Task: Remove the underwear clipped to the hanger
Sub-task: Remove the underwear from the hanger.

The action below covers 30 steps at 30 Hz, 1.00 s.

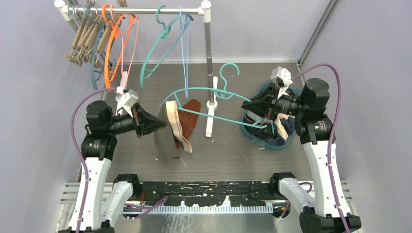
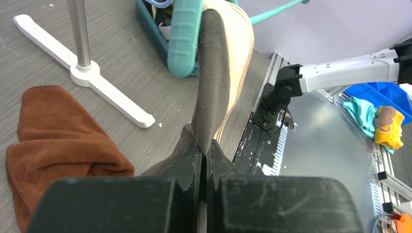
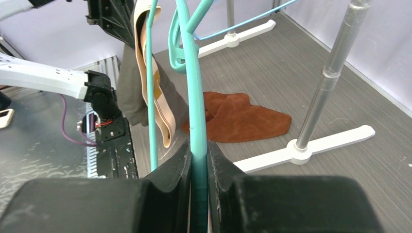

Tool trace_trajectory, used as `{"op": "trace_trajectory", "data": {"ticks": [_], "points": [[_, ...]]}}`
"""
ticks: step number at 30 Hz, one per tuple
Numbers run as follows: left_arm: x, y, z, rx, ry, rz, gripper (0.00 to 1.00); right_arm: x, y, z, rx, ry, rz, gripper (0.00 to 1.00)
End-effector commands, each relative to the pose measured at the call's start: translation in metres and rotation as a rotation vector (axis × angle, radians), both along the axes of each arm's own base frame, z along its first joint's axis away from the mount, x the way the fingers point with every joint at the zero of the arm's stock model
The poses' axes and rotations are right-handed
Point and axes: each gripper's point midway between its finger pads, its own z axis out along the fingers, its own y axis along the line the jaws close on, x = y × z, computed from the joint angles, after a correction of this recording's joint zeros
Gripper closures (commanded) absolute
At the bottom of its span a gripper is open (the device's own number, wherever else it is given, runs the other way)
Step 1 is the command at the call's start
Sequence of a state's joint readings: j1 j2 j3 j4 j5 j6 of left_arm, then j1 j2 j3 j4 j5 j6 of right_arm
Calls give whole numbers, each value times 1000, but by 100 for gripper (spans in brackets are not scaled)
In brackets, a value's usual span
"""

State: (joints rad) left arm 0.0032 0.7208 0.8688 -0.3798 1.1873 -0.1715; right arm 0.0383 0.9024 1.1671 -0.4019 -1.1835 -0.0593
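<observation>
Centrally, left gripper (image 2: 204,156) clamped on soft, cream-banded grey-brown underwear (image 2: 213,87), right gripper (image 3: 198,151) pinching smooth thin teal plastic hanger (image 3: 193,97).

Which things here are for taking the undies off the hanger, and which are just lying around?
For the job:
- grey underwear with a cream waistband, held in the left jaws
- teal hanger, held in the right jaws
- teal basket, probably where the undies go

Just lying about:
- brown cloth
- clothes rack
- spare hangers on its rail
</observation>
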Motion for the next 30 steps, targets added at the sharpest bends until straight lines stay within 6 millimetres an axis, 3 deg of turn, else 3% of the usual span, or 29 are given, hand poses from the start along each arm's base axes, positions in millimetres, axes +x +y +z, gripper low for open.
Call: {"op": "trace_trajectory", "data": {"ticks": [1,19,30], "points": [[-1,6,19,32,-77,45,100,1,-5,5,-28,-80,-43,99],[16,27,14,102,-80,205,100,3,-13,12,-64,-110,-114,99],[26,32,6,119,-88,240,100,1,-6,22,16,-28,-76,99]]}}
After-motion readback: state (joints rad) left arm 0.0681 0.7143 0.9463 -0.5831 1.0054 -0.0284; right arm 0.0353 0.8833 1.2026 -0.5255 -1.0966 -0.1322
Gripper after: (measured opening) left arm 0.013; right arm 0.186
